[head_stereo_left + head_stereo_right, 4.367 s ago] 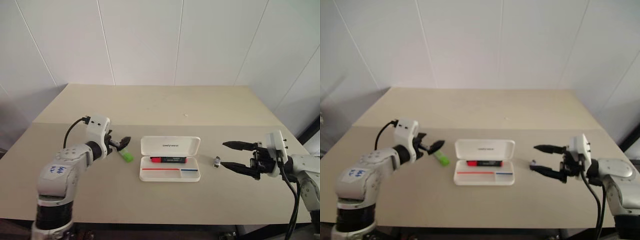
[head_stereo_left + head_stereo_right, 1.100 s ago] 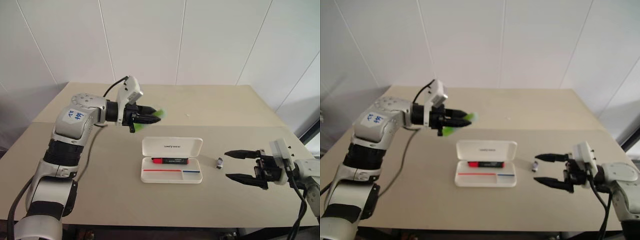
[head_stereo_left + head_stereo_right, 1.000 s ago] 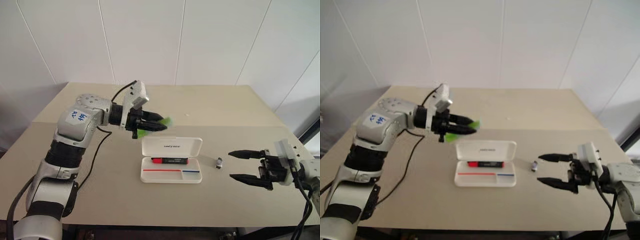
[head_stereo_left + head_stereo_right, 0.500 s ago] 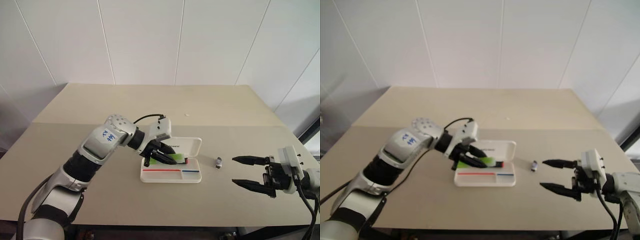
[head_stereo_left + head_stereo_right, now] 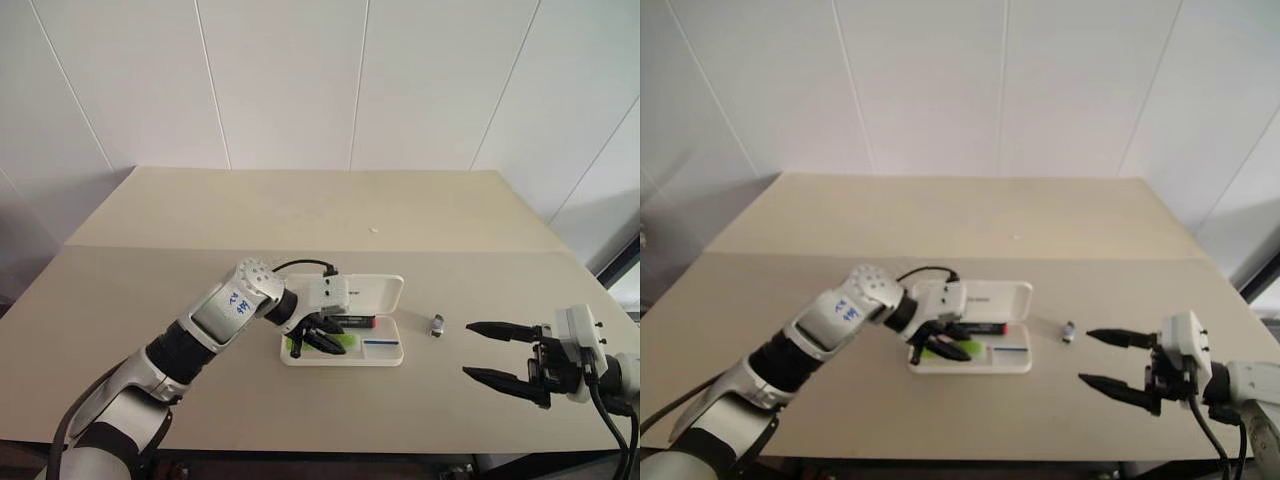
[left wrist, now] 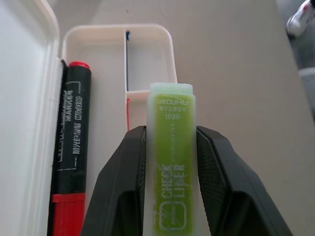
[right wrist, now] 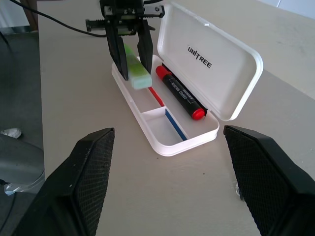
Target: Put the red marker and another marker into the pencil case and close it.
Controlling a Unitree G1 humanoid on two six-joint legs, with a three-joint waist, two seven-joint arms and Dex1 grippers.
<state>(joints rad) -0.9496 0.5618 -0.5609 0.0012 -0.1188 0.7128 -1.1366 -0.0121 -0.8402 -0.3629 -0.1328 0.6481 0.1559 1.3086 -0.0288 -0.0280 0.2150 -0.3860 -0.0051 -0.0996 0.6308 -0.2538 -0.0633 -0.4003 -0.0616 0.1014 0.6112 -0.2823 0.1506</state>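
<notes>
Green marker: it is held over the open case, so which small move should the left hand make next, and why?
Probably open the left hand and let the green marker drop. It hangs low over the pencil case, in the free compartment beside the red marker already lying inside. The lid stands open, so closing comes after.

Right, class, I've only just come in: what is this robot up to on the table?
The left gripper has its fingers shut on the green highlighter and holds it low over the open white pencil case. The red marker already lies inside, along the hinge side. The right gripper waits open to the side. A small dark object sits on the table beside the case.
</notes>
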